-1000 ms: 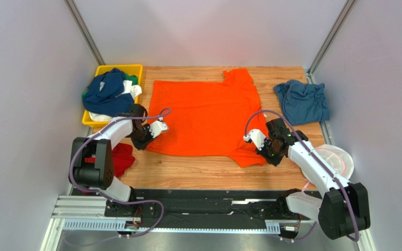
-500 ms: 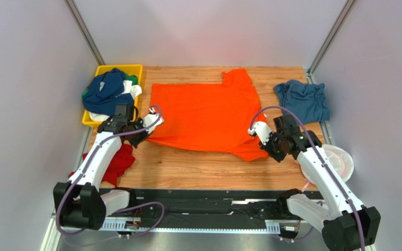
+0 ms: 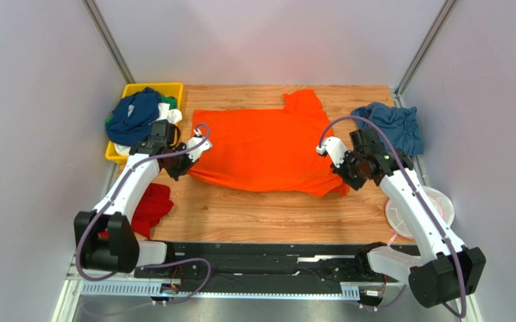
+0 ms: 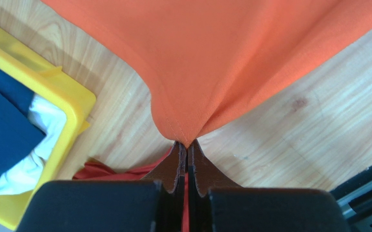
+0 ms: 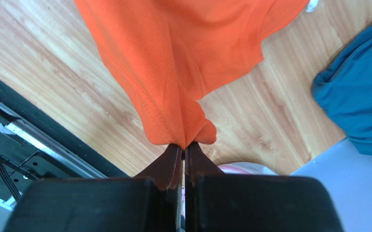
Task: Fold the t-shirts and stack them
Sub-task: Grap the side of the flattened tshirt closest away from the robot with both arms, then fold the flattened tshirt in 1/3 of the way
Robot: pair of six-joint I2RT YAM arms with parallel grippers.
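Pinching one near corner of the orange t-shirt [image 3: 267, 147], the left pincer [image 4: 187, 145] is clamping shut on cloth just beside the yellow tray [image 3: 163, 88], while the right pincer [image 5: 183, 146] is gripping the other near corner, well apart from the tray. The shirt is lying spread on the table [image 3: 254, 215] beside the tray, and a steel-blue t-shirt [image 3: 391, 127] is sitting crumpled beyond it, farthest from the tray.
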